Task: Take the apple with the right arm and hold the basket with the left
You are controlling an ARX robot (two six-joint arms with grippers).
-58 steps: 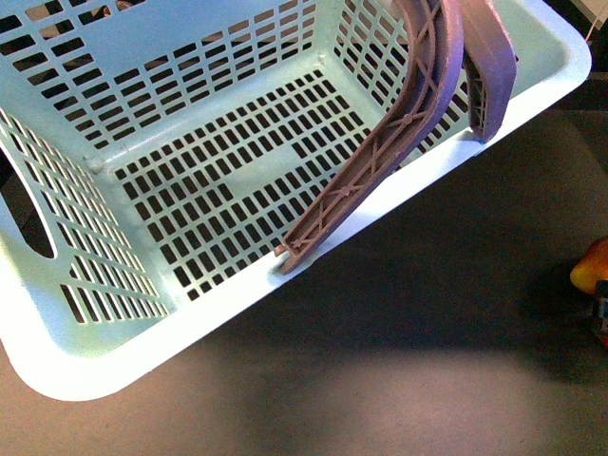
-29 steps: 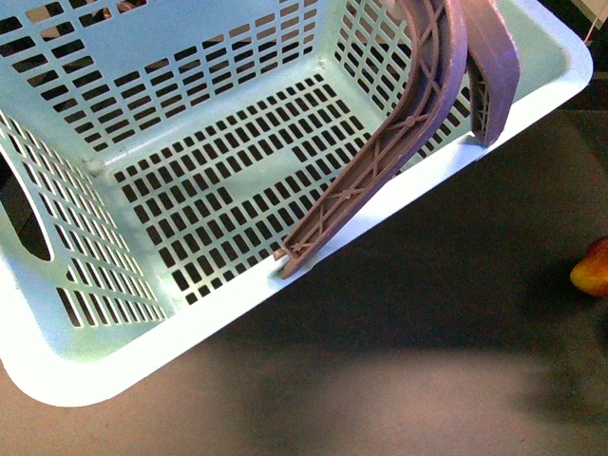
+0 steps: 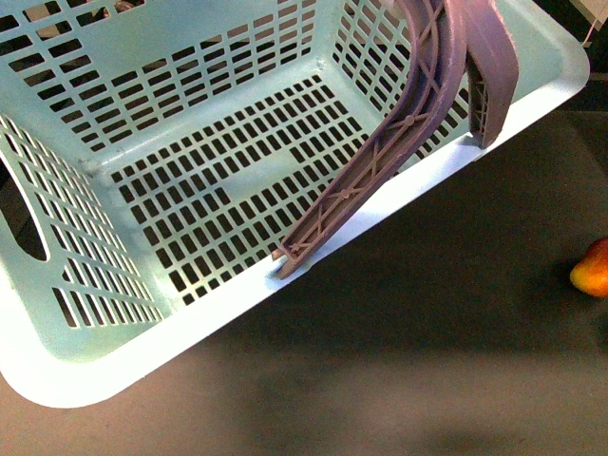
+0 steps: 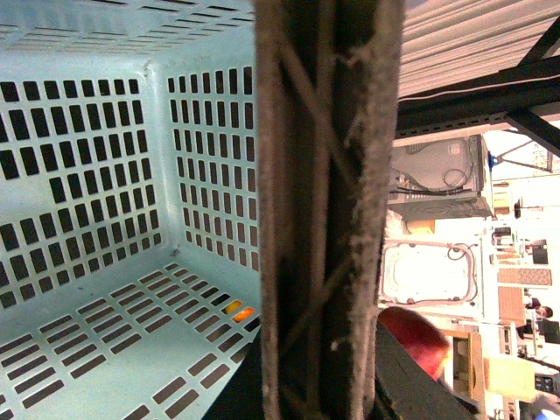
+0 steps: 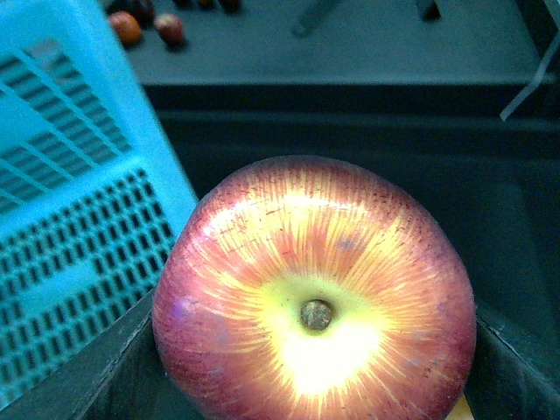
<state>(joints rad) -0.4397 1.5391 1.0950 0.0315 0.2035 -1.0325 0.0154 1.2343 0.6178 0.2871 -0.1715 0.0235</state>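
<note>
We are pinching the apple point(image 5: 315, 262) in the right tool point(image 5: 313, 311). Its dark fingers point(image 5: 101, 381) are pressing against both flanks, and the stem end is facing the wrist camera. The apple is sitting just beside the outer wall of the basket point(image 5: 79, 201), over the dark desk point(image 3: 427, 313).

We are closing the left tool point(image 4: 324, 359) on a ribbed handle point(image 4: 324, 175). Dark fingers are hugging both sides of it, and the handle is running straight across the left wrist view.

From the front we are seeing the basket filling the upper left, with nothing lying on its slotted floor. Both handles are standing raised at its right-hand side. A yellow-red fruit point(image 3: 593, 269) is lying at the right edge of the desk, well apart from the basket. Two small fruits point(image 5: 127, 26) are sitting far behind.
</note>
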